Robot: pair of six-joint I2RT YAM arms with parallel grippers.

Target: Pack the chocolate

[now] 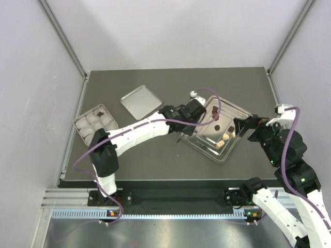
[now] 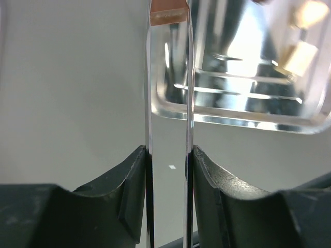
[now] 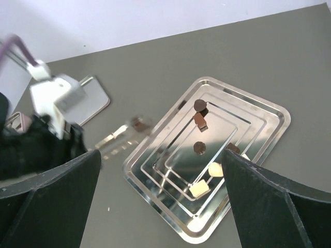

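- Chocolate in the pinch: the left gripper has its thin clear fingers narrowed on a brown piece, caught right at the tips, at the edge of the steel tray.
- That hold looks slight, so carry it level and unhurried toward the compartment box far left.
- Best to lower into a free cup before letting go.
- Right gripper hangs wide apart over the tray, holding nothing; the other pieces wait there.
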